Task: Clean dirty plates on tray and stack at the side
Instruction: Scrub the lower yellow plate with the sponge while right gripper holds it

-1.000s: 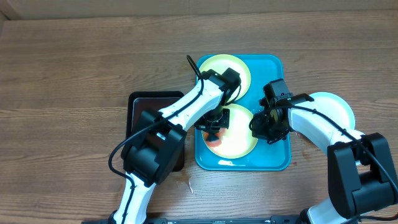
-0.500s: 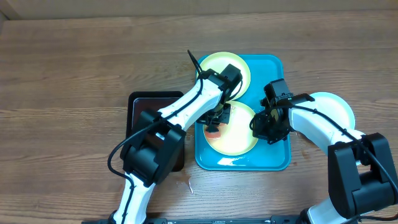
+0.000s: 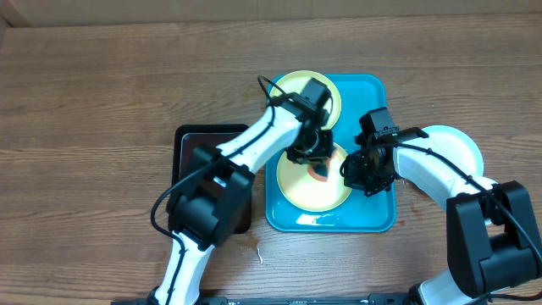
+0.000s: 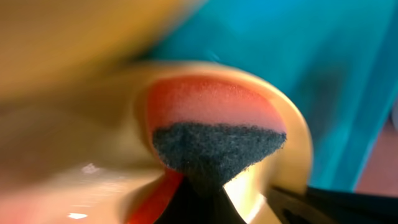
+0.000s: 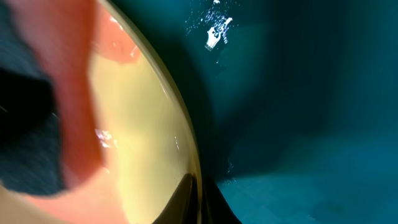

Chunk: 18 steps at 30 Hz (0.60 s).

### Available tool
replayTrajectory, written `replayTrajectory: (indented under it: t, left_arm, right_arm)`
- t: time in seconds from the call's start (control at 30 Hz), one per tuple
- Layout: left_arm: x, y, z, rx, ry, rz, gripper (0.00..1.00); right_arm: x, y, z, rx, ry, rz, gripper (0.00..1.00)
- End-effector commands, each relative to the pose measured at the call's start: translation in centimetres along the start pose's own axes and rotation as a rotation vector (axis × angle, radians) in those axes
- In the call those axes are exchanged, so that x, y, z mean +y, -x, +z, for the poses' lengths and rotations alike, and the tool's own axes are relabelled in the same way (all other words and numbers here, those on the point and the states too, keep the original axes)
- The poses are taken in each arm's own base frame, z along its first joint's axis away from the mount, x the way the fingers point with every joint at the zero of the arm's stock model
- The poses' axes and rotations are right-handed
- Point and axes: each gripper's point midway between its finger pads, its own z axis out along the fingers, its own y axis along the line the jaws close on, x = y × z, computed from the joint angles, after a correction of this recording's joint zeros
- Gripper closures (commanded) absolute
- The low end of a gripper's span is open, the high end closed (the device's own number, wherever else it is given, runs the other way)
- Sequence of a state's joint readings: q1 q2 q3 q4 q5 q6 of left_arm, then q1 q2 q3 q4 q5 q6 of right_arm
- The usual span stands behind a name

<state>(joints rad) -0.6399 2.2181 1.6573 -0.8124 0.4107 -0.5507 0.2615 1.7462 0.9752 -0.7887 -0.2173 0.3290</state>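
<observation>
Wooden bench [image 3: 102, 85] carries the turquoise tray [image 3: 370, 91]; there left jaws grip an orange sponge [image 3: 320, 170] on the near yellow-green plate [image 3: 298, 188]; right jaws seem clamped on its rim; scrub firmly with rim pinned.

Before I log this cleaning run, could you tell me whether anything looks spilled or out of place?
Only minor things: liquid glints on the tray in front of the near plate under the sponge, and a small pale scrap lies on the table off the tray's front left corner. Nothing looks broken.
</observation>
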Motion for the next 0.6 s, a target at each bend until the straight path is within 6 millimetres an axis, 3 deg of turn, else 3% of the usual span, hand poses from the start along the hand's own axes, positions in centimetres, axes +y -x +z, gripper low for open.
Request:
replayTrajectory:
  t: [0.0,0.07,0.23,0.4,0.47,0.57]
  left_arm:
    - [-1.1,-2.1,1.6,0.095,-0.037,-0.024,0.96]
    - [-0.2,-2.9,1.4,0.124,-0.002,-0.047,0.96]
    - [5.4,-4.1,-0.5,0.155,0.257,-0.165,0.96]
    - [9.7,-2.6,-3.7,0.077,0.485,-0.210,0.96]
    - [10.6,-1.4,-4.7,0.020,0.543,-0.200,0.96]
    - [10.4,-0.4,-4.7,-0.017,0.535,-0.180,0.96]
  right_arm:
    - [-1.1,-0.2,0.7,0.012,-0.056,-0.009,0.96]
    - [-1.1,-0.2,0.7,0.012,-0.056,-0.009,0.96]
    - [-1.1,-0.2,0.7,0.011,-0.056,-0.009,0.96]
    - [-1.1,-0.2,0.7,0.011,-0.056,-0.009,0.96]
    - [-1.1,-0.2,0.7,0.011,-0.056,-0.009,0.96]
    - [-1.1,-0.2,0.7,0.011,-0.056,-0.009,0.96]
